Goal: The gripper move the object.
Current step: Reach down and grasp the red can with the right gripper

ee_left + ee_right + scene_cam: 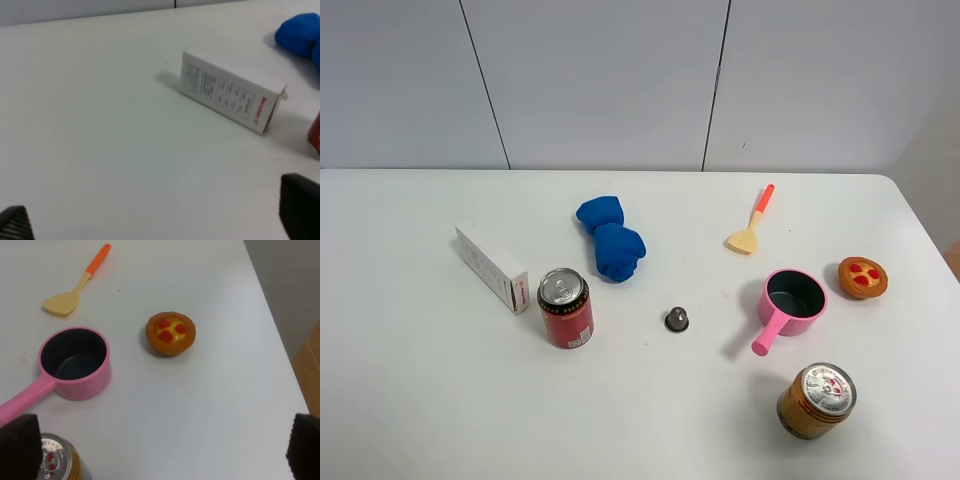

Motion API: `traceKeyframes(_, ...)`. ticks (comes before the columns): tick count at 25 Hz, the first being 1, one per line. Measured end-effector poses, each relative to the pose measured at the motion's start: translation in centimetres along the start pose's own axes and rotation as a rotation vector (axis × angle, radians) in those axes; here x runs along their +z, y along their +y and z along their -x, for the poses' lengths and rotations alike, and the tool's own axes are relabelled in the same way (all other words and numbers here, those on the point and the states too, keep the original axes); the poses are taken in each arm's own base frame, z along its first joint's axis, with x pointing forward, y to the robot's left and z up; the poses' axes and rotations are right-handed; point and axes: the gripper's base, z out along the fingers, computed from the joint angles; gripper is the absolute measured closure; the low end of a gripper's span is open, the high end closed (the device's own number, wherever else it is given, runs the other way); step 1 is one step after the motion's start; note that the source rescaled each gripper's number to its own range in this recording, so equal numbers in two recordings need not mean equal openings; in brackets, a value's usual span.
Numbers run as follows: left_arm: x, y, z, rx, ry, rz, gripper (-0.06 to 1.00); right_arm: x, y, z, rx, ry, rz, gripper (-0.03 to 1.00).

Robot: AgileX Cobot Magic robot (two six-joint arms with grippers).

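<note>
While nothing is yet gripped, the left gripper (157,216) hangs spread wide and empty, facing the matte white carton (230,90); the can (565,308) stands upright just beside that carton's red-printed end. The approach is the step in hand, I judge: the right gripper's jaws must come in at the right, near the tart and the saucepan.

**White table, eight things laid out**

The white table (420,400) carries a white carton (492,267) lying flat. Just beside it a red soda can (565,308) stands upright, with a crumpled blue cloth (611,238) behind. A small dark knob (676,320) sits mid-table. To the right are a pink saucepan (790,303), a spatula (751,222), a toy tart (863,277) and an upright orange-gold tin (817,400).
</note>
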Motion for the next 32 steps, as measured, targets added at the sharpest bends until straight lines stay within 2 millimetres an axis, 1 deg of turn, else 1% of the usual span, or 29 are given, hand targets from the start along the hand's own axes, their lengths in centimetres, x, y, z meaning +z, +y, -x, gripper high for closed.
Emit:
traceKeyframes(7,0.0,0.0,0.0,0.0,0.0,0.0,-0.06,0.0,0.0,0.0,0.002,0.0,0.003,-0.03)
traceKeyframes(12,0.0,0.0,0.0,0.0,0.0,0.0,-0.06,0.0,0.6,0.0,0.049,0.0,0.066,-0.03)
traceKeyframes(14,0.0,0.0,0.0,0.0,0.0,0.0,-0.06,0.4,0.9,0.3,0.066,0.028,0.094,-0.03)
traceKeyframes(16,0.0,0.0,0.0,0.0,0.0,0.0,-0.06,1.2,1.3,0.9,0.085,0.084,0.144,-0.03)
traceKeyframes(18,0.0,0.0,0.0,0.0,0.0,0.0,-0.06,2.2,1.9,1.9,0.102,0.128,0.204,-0.03)
traceKeyframes(22,0.0,0.0,0.0,0.0,0.0,0.0,-0.06,4.9,3.0,4.6,0.105,0.227,0.325,-0.03)
traceKeyframes(25,0.0,0.0,0.0,0.0,0.0,0.0,-0.06,7.4,3.7,6.9,0.074,0.307,0.408,-0.03)
traceKeyframes(30,0.0,0.0,0.0,0.0,0.0,0.0,-0.06,11.1,4.5,11.1,0.001,0.341,0.522,-0.03)
traceKeyframes(32,0.0,0.0,0.0,0.0,0.0,0.0,-0.06,12.6,5.0,12.4,-0.035,0.353,0.558,-0.02)
